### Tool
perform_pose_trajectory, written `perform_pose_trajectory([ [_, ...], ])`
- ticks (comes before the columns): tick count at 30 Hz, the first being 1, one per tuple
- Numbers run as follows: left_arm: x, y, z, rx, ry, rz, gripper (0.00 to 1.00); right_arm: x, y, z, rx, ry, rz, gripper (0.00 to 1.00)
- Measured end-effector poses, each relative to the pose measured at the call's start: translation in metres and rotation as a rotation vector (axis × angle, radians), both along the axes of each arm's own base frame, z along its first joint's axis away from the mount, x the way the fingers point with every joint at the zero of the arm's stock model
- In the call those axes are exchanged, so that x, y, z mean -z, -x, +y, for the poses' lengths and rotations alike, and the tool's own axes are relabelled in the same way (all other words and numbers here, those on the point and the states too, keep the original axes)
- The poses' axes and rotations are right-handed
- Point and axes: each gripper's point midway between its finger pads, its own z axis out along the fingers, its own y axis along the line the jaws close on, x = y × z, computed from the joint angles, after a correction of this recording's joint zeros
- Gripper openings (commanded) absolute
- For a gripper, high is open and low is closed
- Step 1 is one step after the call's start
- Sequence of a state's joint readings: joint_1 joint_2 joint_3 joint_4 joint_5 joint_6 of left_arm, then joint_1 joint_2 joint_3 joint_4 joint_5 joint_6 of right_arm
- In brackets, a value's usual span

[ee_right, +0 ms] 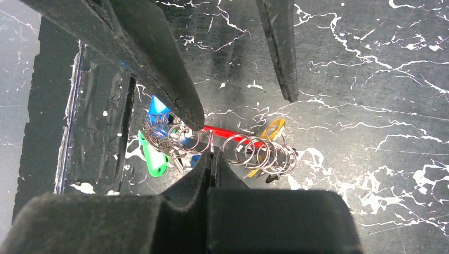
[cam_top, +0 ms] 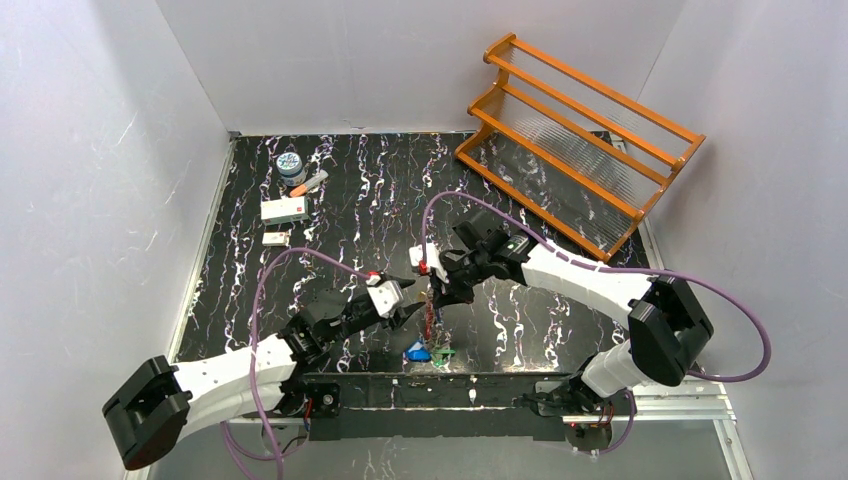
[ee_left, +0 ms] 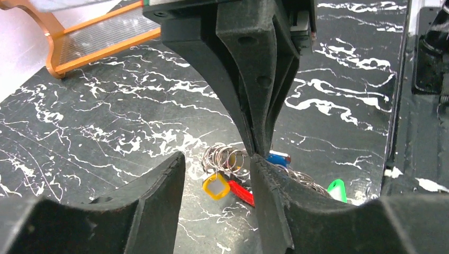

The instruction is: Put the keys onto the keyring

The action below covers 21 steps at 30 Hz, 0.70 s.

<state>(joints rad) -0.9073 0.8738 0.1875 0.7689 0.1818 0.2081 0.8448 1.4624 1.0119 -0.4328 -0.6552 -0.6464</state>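
— In the right gripper (ee_right: 212, 159), pinched between tips pressed tight together, is the keyring (ee_right: 249, 151). Its wire runs out to either side of those tips, strung with small rings (ee_left: 225, 159).
— And the tags?
— Bunched under the grip: a blue tag (ee_right: 158, 111) and a green tag (ee_right: 153, 159) on one side, a red tag (ee_right: 225, 132) and a yellow tag (ee_right: 271, 131) on the other. From above they seem to reach the table (cam_top: 350, 200) just below the gripper, but I cannot tell whether they rest on it.
— Any keys on it?
— None that I can make out. A dark bit shows among the rings, too small to name. So I judge the threading not yet done.
— The left gripper (ee_right: 241, 111)?
— Just beside the right one and facing it, jaws apart, nothing between them. One of its fingers (ee_right: 174, 90) has its tip right at the rings on the blue-and-green side. The other stands clear of the wire.
— So how far along is it?
— The ring is held up and steady, which is the groundwork. What is left, as I read it, is the whole job: bring a key, part the wire, slide the key on. No loose key shows near either gripper. A box (cam_top: 283, 209) and other small things lie well off beyond the left gripper, too small to identify.
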Motion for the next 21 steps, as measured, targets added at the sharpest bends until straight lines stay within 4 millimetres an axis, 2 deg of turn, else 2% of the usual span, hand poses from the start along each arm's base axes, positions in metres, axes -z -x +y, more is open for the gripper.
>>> perform_pose_trajectory([
  [13, 0.026, 0.016, -0.014, 0.133, -0.119, 0.068, 0.34, -0.003, 0.004, 0.004, -0.026, 0.010, -0.027, 0.01],
  [21, 0.034, 0.017, -0.018, 0.154, -0.143, 0.090, 0.20, -0.003, 0.008, 0.007, -0.038, 0.009, -0.028, 0.01],
])
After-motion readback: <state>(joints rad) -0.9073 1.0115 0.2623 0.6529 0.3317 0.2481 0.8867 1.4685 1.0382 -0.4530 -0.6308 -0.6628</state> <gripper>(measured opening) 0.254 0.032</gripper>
